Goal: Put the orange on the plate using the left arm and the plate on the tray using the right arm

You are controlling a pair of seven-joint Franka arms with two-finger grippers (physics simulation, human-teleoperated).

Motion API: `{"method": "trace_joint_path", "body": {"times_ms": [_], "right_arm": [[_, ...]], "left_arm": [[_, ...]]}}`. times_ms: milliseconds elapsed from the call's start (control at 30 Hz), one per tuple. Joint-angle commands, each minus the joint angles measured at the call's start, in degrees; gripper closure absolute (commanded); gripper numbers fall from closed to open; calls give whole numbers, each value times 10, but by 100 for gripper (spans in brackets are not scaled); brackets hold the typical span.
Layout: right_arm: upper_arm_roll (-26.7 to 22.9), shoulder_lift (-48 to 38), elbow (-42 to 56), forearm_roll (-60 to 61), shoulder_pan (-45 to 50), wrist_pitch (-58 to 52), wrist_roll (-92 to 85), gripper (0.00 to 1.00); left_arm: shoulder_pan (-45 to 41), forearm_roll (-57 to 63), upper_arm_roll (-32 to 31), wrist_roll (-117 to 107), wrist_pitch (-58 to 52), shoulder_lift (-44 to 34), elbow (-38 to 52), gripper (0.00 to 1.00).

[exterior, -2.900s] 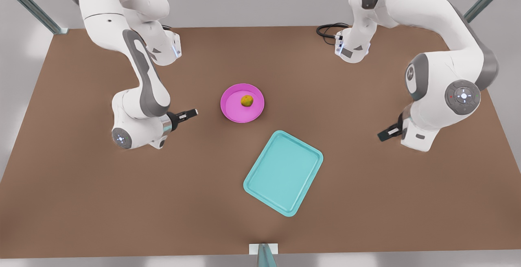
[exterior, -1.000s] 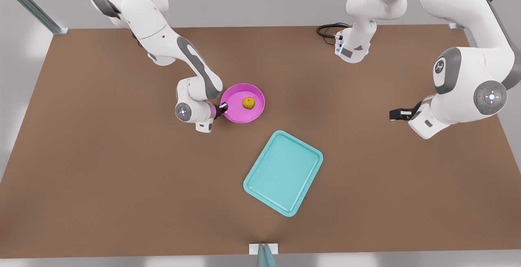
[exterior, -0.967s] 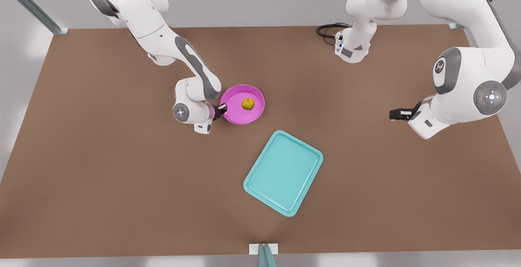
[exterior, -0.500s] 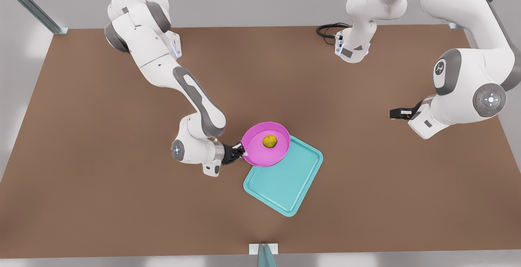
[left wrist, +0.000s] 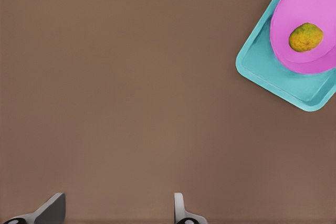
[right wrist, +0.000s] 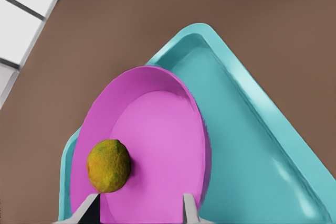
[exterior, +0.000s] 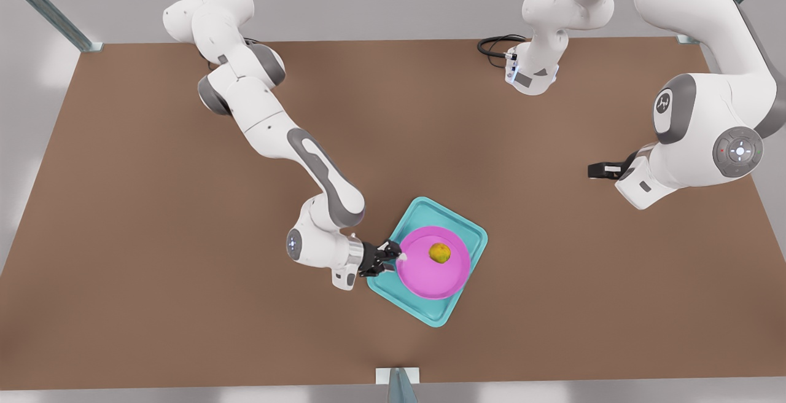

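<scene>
The plate's (exterior: 433, 268) rim on the front view's left is met by the right gripper (exterior: 393, 252), its fingers (right wrist: 190, 208) parted with the rim between them; whether they pinch it cannot be told. The orange (exterior: 439, 253) is carried on the plate, which is seen over the tray (exterior: 437, 314). The left gripper (left wrist: 116, 211) is held with jaws spread above bare table (exterior: 153, 237), well apart from the tray, on the front view's right
</scene>
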Motion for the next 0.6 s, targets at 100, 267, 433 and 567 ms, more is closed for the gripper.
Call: {"method": "trace_joint_path", "body": {"times_ms": [100,267,433,567], "right_arm": [[-180,-135,-1,-184,-6,-436,19,0],[-236,-358,5,-442,-37,-716,30,0],[-181,-523,-148,-476,-86,-690,103,0],[-163,-558,-193,-480,-106,-663,104,0]], "left_arm": [[0,1,0,2,-2,-2,1,0],[0,1,0,2,-2,-1,1,0],[1,1,9,-3,-29,17,1,0],[1,0,17,1,-70,41,3,0]]}}
